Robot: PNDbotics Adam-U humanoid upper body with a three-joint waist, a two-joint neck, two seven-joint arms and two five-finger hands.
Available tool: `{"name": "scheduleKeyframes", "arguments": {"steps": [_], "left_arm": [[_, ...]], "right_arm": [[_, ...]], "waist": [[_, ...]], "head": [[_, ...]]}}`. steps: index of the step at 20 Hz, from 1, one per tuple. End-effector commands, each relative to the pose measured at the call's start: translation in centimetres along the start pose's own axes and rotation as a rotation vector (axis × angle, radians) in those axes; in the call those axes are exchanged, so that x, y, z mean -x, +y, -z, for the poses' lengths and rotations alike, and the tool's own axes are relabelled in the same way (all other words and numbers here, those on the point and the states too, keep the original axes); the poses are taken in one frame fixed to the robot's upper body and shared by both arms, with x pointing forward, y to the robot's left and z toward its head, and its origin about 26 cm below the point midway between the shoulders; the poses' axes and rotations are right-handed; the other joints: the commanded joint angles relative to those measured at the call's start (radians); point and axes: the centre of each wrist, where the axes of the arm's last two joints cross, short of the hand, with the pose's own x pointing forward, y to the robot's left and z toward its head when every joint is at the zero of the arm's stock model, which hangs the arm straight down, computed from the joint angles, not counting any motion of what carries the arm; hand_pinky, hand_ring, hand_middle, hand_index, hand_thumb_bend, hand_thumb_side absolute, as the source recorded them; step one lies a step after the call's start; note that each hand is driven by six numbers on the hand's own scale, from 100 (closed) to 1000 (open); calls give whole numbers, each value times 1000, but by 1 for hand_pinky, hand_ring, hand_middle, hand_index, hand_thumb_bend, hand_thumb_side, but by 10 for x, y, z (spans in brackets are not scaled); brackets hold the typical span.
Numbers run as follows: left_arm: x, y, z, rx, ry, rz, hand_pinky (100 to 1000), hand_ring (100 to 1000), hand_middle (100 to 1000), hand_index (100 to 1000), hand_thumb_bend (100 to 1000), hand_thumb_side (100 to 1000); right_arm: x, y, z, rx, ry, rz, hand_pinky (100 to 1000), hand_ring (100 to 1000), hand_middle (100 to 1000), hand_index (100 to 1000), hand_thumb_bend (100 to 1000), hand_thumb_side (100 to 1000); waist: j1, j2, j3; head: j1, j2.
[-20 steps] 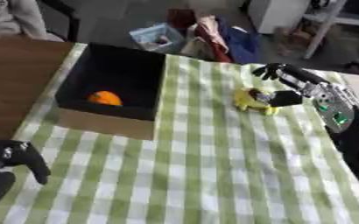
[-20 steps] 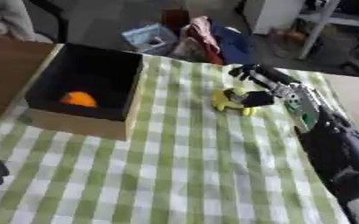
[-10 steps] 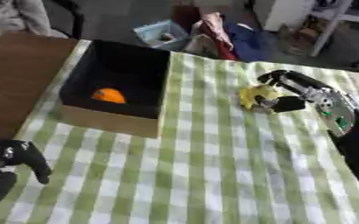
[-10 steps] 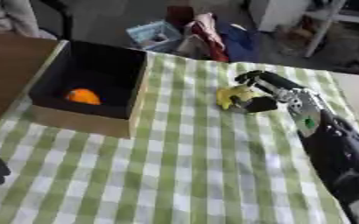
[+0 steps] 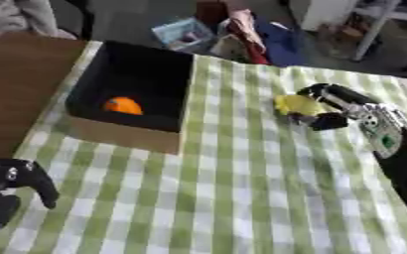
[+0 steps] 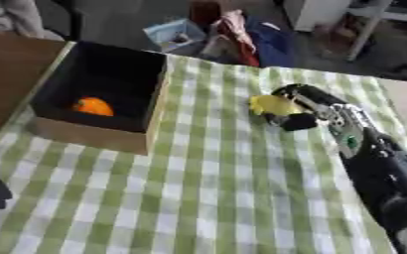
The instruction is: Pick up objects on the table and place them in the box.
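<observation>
A small yellow object (image 5: 297,104) sits at the right of the green checked tablecloth, not held by my right hand (image 5: 330,107), whose open fingers are beside it; I cannot tell whether it is off the cloth. The black cardboard box (image 5: 123,139) stands open at the left, with an orange object (image 5: 122,105) lying on its floor. My left hand (image 5: 7,183) rests at the lower left corner, fingers curled and holding nothing.
A brown wooden tabletop (image 5: 16,84) borders the cloth on the left. Beyond the table's far edge lie clothes and a light blue container (image 5: 182,33) on the floor. The checked cloth (image 5: 241,198) stretches between the box and my right arm.
My right hand has come down beside the yellow object and shifted a little toward the middle. The whole picture has shifted, so the head moved. The left hand stays put.
</observation>
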Motion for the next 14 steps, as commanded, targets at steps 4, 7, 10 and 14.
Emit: {"name": "scheduleKeyframes", "arguments": {"steps": [4, 7, 10, 14], "left_arm": [[-5, 5, 0, 3, -4, 33, 641, 548, 559, 700, 100, 758], [-5, 5, 0, 2, -5, 34, 641, 548, 559, 701, 100, 758], [-5, 5, -1, 1, -5, 33, 641, 548, 559, 701, 100, 757], [-5, 5, -1, 1, -4, 30, 641, 549, 560, 701, 100, 756]], "right_arm": [[15, -16, -8, 67, 123, -92, 790, 793, 775, 859, 304, 415], [14, -15, -8, 89, 137, -114, 773, 759, 661, 772, 250, 225], [14, -17, -8, 132, 134, -124, 757, 727, 555, 684, 206, 154], [10, -24, -8, 207, 102, -128, 743, 692, 458, 590, 130, 125]], "waist": [[8, -11, -3], [10, -11, -7], [11, -12, -11], [12, -16, -17]], "head": [[4, -3], [4, -2], [3, 0], [2, 1]]}}
